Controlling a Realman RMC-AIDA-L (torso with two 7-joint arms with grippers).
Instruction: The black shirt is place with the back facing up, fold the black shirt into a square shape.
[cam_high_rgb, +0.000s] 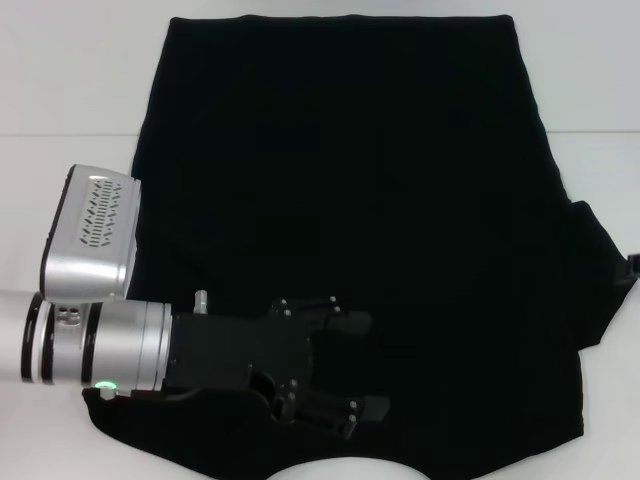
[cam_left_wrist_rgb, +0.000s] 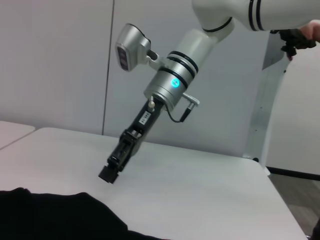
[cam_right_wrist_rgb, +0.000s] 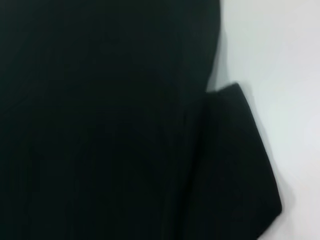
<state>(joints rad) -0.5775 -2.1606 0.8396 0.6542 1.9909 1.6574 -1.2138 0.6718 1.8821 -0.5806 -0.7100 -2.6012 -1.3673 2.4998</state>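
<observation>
Shirt: the large plain black soft cloth shirt (cam_high_rgb: 380, 190) lies spread flat on the white table (cam_high_rgb: 60, 80).
Left gripper: the black left gripper (cam_high_rgb: 350, 365) hovers low over the shirt's near-left part, jaws parted, nothing held.
Right gripper: the black right gripper (cam_left_wrist_rgb: 111, 170) is poised above the table beside the shirt's edge; I cannot tell its grip.

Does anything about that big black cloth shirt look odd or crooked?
Slightly. The plain black cloth T-shirt lies flat, but its right sleeve sticks out sideways unfolded, while the left side is already tucked in under the left gripper. Nothing looks torn or spilled.
</observation>
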